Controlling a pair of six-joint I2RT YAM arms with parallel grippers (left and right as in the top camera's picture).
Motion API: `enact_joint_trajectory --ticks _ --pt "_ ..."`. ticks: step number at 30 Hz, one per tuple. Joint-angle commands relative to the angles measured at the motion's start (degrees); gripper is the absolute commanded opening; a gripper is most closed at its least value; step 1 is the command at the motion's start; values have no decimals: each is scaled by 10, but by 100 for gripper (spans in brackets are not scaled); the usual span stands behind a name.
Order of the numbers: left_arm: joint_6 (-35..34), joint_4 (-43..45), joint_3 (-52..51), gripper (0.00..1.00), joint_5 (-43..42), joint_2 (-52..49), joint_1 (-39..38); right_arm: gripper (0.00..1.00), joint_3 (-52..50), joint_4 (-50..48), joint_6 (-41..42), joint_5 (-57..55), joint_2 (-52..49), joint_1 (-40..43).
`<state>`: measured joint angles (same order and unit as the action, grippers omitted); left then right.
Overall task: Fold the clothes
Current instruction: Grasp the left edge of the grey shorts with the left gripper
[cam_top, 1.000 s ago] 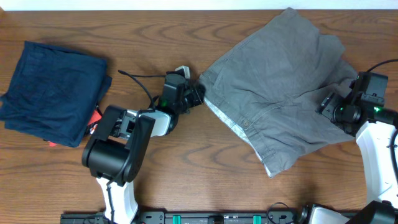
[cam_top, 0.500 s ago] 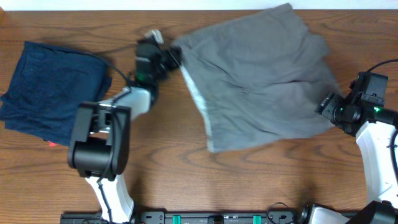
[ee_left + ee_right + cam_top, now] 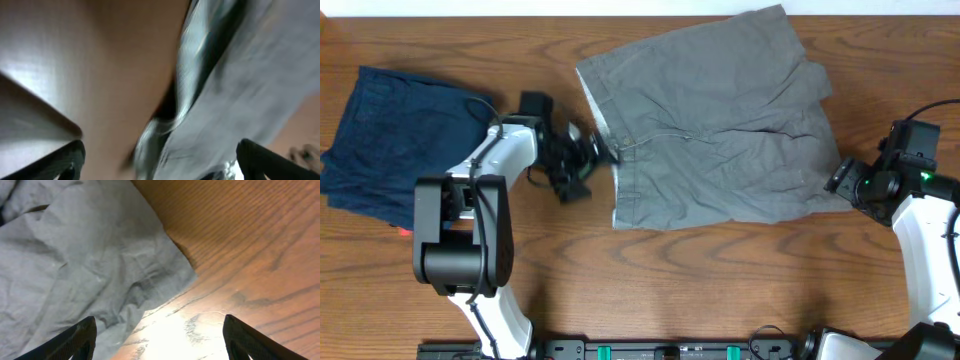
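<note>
Though blur smears the left wrist view, its dark fingers (image 3: 67,157) show wide apart with pale lining between them, so the left hand (image 3: 588,160) is spread at the waistband edge of the grey shorts (image 3: 720,130). These lie wrinkled and mostly flat on the wood-grain desk (image 3: 720,290). The right hand (image 3: 842,182), also spread, sits beside the right hem corner; a folded navy garment (image 3: 400,140) lies far left.
</note>
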<state>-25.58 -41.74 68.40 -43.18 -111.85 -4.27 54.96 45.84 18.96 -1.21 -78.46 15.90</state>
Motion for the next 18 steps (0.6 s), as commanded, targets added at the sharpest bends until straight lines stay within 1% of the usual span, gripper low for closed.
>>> enact_joint_trajectory --ticks 1,4,10,11,12,13,14,16,17,18 --pt "124 -74 2 98 23 0 -16 79 -9 2 -3 -24 -4 4" --pt "141 -112 0 98 68 0 -36 79 -9 0 -1 -24 -13 4" --pt "143 -110 -9 99 68 0 -112 79 -9 0 3 -24 -29 4" --pt "138 -104 -9 97 68 0 -124 79 -9 0 3 -24 -31 4" --pt "127 -94 -9 91 68 0 -137 79 -9 0 3 -24 -32 4" --pt "116 -81 -9 81 68 0 -149 79 -9 0 3 -24 -33 4" --pt "102 -68 -9 76 68 0 -158 79 -9 0 3 -24 -33 4" --pt "67 -48 -9 36 68 0 -173 79 -9 3 3 -25 -33 4" --pt "54 -46 -9 11 68 0 -177 78 -9 5 3 -25 -33 4" --pt "43 -47 -9 6 68 0 -178 78 -9 10 3 -25 -33 4"
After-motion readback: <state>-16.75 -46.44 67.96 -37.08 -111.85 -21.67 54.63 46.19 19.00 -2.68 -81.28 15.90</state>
